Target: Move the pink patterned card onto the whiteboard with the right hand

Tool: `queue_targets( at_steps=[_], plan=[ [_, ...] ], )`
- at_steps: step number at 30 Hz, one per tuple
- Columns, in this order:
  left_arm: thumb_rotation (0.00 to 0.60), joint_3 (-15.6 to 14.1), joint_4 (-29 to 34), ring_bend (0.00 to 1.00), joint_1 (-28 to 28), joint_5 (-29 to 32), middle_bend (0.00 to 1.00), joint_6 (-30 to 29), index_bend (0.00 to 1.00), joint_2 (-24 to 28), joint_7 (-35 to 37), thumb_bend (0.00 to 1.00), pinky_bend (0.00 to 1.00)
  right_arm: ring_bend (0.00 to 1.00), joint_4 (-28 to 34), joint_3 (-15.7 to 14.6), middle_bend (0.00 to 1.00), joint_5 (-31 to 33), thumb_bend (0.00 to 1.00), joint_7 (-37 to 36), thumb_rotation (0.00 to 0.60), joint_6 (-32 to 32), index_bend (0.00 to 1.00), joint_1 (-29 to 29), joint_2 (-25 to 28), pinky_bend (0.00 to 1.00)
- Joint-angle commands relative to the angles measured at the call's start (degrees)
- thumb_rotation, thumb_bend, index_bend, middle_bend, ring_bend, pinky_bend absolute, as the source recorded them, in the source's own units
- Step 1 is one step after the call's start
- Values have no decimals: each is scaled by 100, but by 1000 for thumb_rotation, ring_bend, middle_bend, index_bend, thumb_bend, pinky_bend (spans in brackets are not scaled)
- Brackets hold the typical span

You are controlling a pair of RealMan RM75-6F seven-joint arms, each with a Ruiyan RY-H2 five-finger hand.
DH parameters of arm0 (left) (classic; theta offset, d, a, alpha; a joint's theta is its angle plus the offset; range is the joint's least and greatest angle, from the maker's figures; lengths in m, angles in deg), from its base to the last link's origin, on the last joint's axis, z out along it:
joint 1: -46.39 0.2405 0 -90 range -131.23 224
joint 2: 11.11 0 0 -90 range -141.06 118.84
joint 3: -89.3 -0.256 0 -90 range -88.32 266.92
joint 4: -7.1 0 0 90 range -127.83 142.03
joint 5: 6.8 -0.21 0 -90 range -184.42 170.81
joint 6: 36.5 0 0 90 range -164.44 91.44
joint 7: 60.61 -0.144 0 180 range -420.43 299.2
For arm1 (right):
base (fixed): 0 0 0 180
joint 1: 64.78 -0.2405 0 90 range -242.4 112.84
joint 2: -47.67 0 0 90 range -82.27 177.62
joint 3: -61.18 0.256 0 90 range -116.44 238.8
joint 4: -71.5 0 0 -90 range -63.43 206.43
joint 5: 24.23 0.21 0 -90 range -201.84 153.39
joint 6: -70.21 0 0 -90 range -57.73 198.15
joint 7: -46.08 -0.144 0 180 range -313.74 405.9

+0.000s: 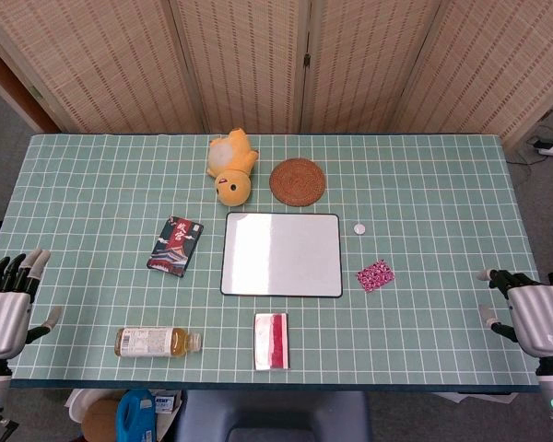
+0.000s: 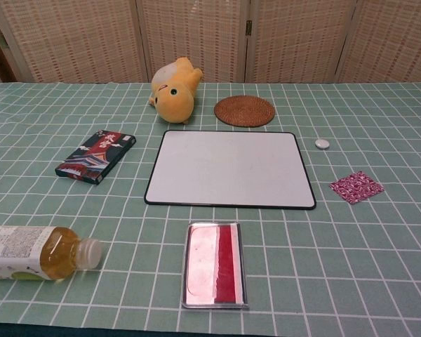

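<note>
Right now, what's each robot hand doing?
Left hand: open, holding nothing.
Right hand: open, holding nothing; the pink card lies untouched.

the table (image 1: 442,175) wears a green cloth with a white grid. at its middle lies the whiteboard (image 1: 282,254), flat. just right of it, apart, lies the pink patterned card (image 1: 375,274), with a small white disc (image 1: 359,226) farther back. behind the board sit a round woven coaster (image 1: 298,180) and a yellow plush toy (image 1: 231,164). left of the board lies a dark card box (image 1: 175,246). near the front edge lie a tea bottle (image 1: 157,342) on its side and a red-and-white packet (image 1: 271,341).
</note>
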Motion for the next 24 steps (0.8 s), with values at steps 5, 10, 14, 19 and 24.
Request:
queue_targets(
  at_steps=[5,10,14,19,24],
  plan=[
    [600,-4,-16,74,-2,-12,67,-16,48,-17,-23,281,55,464,-17,25,455,-13,256,-6,600,-30,354,-18,-22,675],
    [600,-9,-30,74,4,-20,66,-25,48,-21,10,281,55,464,5,46,455,-19,256,38,600,-141,354,-85,-7,675],
    [600,8,-79,74,-6,-44,66,-53,48,-50,43,281,55,464,46,118,456,151,256,176,600,-500,354,-290,-1,675],
    [600,2,-116,74,2,-61,66,-72,48,-60,80,281,55,624,68,297,591,534,256,626,600,-1297,354,-821,-73,745],
    [600,7,-178,73,45,-91,66,-178,48,-95,115,281,55,859,-175,483,856,1148,256,838,600,-2212,354,-1417,-381,961]
  ],
)
